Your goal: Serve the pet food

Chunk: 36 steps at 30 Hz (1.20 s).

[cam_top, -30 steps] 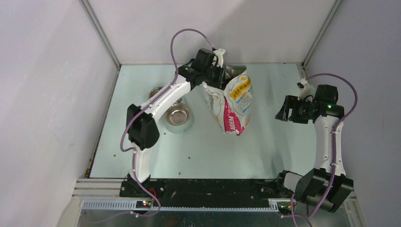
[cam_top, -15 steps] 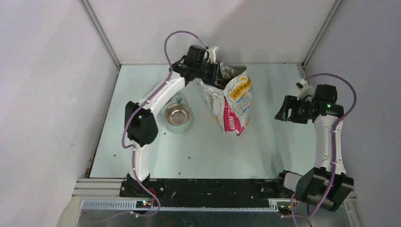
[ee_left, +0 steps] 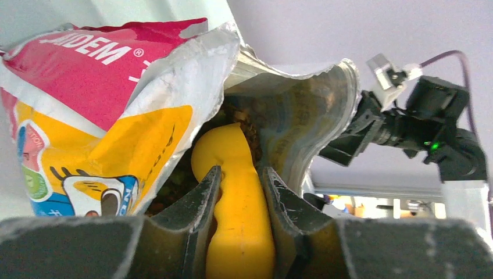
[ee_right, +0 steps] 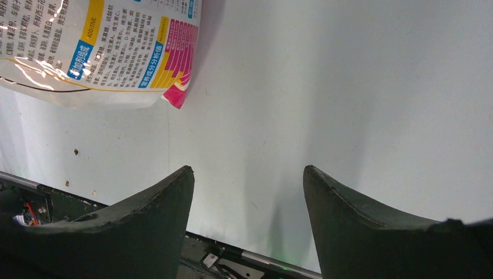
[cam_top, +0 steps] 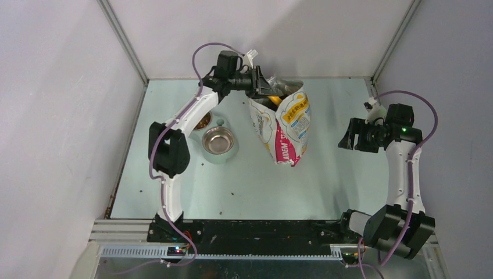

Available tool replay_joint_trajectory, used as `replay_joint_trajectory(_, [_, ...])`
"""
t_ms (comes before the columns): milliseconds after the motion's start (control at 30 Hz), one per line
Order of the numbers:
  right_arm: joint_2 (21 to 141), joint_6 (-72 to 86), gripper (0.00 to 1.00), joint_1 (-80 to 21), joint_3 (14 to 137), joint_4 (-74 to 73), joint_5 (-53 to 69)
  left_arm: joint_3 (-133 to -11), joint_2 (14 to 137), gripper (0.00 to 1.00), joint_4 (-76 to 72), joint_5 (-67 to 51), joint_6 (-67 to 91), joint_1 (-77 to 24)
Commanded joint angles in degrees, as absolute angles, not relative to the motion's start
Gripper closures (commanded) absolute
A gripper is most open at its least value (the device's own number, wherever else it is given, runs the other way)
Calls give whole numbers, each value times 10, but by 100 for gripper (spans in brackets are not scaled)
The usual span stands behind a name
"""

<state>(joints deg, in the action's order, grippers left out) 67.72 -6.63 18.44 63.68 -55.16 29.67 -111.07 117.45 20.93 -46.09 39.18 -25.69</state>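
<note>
The white-yellow cat-print bag stands open at the table's back middle. My left gripper is at the bag's mouth, shut on the handle of the orange scoop. In the left wrist view my gripper grips the scoop handle, and the scoop's head sits inside the bag among brown kibble. An empty steel bowl sits left of the bag. A second bowl behind it shows brown contents and is partly hidden by my arm. My right gripper is open and empty.
Grey walls close the table on three sides. A few stray kibble bits lie on the table surface. The bag's lower corner shows in the right wrist view. My right arm is visible beyond the bag.
My left arm has risen a little and turned its wrist at the bag's mouth. The orange scoop now shows in the opening, and the far bowl is still partly hidden. The right arm has not moved.
</note>
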Motion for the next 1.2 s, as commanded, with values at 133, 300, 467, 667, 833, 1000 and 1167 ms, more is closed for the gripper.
replay_joint_trajectory(133, [689, -71, 28, 181, 662, -561, 281, -1081, 1133, 100, 124, -511, 498, -230])
replay_joint_trajectory(300, [697, -77, 28, 180, 673, -568, 272, -1066, 1116, 100, 126, -495, 510, -210])
replay_joint_trajectory(467, [700, -85, 28, 179, 690, -575, 262, -1060, 1102, 100, 106, -498, 540, -189])
replay_joint_trajectory(667, [700, -88, 28, 179, 692, -571, 258, -1048, 1090, 100, 91, -503, 563, -176])
replay_joint_trajectory(833, [701, -91, 28, 179, 693, -572, 253, -1017, 1078, 100, 68, -514, 598, -161])
replay_joint_trajectory(1000, [701, -94, 28, 179, 692, -575, 248, -957, 1058, 100, 8, -551, 658, -131])
replay_joint_trajectory(1167, [698, -114, 29, 179, 692, -584, 235, -909, 1056, 100, -94, -604, 721, -91])
